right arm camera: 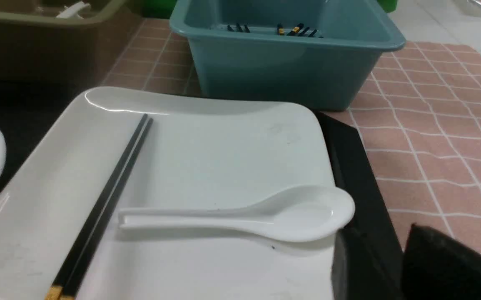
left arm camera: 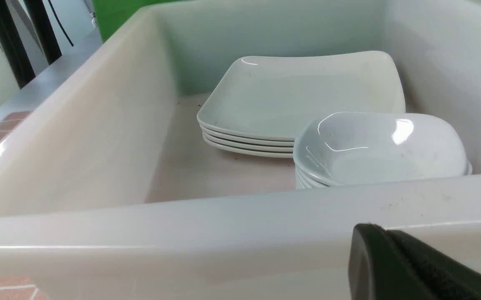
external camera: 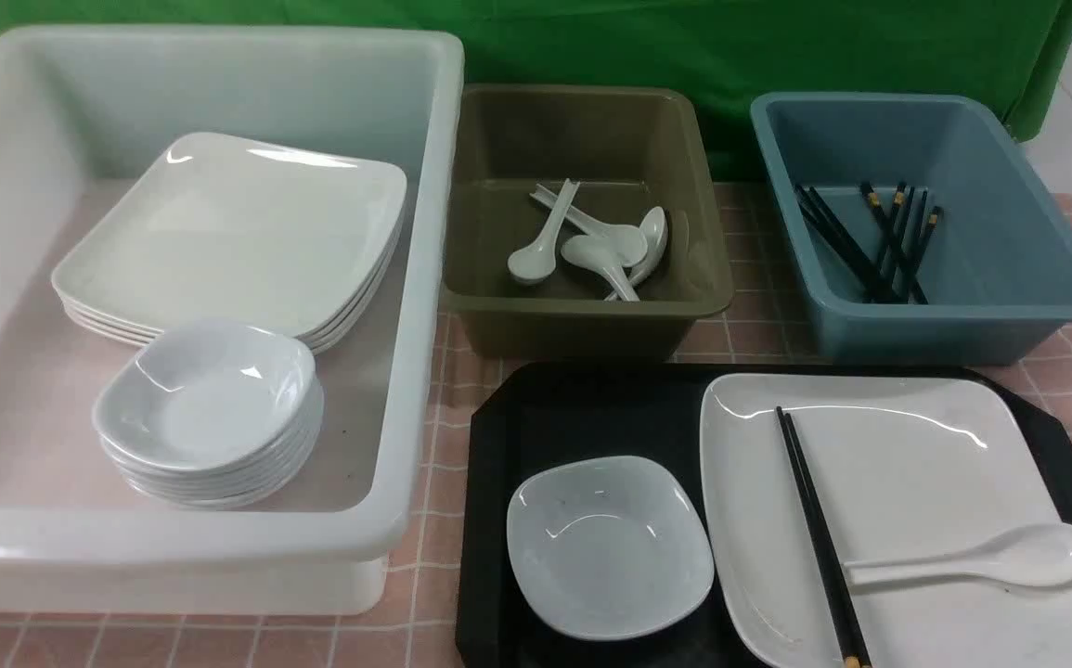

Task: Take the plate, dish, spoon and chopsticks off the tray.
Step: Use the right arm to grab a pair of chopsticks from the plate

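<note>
**Front view.** A black tray (external camera: 582, 408) with cut corners sits at the lower right of the frame, on a pink checked cloth (external camera: 443, 436).
- One plate (external camera: 916, 482): big, glossy white, square with rounded corners and a low rim. It fills the tray's right part.
- One dish (external camera: 610, 547): small, white, squarish and bowl-like. It sits lower centre, on the tray's left part, just beside the plate.
- One pair of chopsticks (external camera: 814, 529): two thin black sticks side by side on the plate's left part, gold band at the frame's bottom edge.
- One spoon (external camera: 981, 561): a white soup spoon lying across the plate at lower right. Its bowl is at the plate's right rim and its handle points left, ending just beside the chopsticks.
- White tub (external camera: 424, 278), left: four stacked plates (external camera: 238, 232) and a pile of stacked dishes (external camera: 211, 408), layers too tight to count.
- Olive tub (external camera: 591, 315), top centre: stored spoons (external camera: 591, 246), four I think.
- Blue tub (external camera: 962, 325), upper right: stored chopsticks (external camera: 879, 241), several and crossed, no clean count.

**Left wrist view.** This looks into the white tub: four stacked plates at centre, with the stacked dishes in front of them at right. The left gripper (left arm camera: 394, 266) shows as one black finger at the lower right, outside the tub's near wall. Its claw is pressed together.

**Right wrist view.** The plate fills the centre, with the chopsticks at left and the spoon across the lower middle. The dish's edge shows at far left and the blue tub at top. The right gripper (right arm camera: 452, 266) is a black piece in the lower right corner. It is partly spread, not pinched.
</note>
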{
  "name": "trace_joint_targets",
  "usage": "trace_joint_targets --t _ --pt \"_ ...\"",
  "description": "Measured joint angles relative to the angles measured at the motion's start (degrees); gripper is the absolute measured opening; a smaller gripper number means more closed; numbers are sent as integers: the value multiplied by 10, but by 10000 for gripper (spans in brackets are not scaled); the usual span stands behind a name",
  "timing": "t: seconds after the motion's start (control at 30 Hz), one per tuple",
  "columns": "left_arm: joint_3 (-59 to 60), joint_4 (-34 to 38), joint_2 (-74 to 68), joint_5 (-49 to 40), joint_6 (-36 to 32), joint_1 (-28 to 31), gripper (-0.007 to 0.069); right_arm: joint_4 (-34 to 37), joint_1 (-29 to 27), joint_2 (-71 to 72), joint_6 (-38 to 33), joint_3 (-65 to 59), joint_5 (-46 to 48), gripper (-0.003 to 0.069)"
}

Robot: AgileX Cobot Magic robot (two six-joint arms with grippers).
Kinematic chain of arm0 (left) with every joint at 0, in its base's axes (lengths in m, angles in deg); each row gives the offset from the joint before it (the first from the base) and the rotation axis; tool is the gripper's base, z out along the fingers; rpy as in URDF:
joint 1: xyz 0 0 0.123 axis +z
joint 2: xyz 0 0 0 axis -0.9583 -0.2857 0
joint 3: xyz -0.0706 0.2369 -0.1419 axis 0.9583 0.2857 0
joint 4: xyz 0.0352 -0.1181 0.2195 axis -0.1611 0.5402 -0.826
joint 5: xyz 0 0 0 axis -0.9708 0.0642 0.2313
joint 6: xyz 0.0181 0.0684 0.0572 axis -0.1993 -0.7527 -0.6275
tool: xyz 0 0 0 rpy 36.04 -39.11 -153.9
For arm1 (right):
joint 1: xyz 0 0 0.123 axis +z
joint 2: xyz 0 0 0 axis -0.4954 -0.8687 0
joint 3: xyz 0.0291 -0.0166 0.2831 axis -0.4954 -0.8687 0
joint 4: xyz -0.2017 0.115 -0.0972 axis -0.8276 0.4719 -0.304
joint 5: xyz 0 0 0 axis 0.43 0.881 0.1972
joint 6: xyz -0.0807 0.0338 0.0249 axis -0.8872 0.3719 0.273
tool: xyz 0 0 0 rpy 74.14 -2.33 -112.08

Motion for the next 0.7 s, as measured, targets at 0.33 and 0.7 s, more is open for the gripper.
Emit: trace_joint_targets --t 0.33,0.7 --pt "0 0 0 0 0 0 20 0 0 0 0 0 0 240" --pt "0 152 0 109 55 0 20 0 0 0 0 0 0 240"
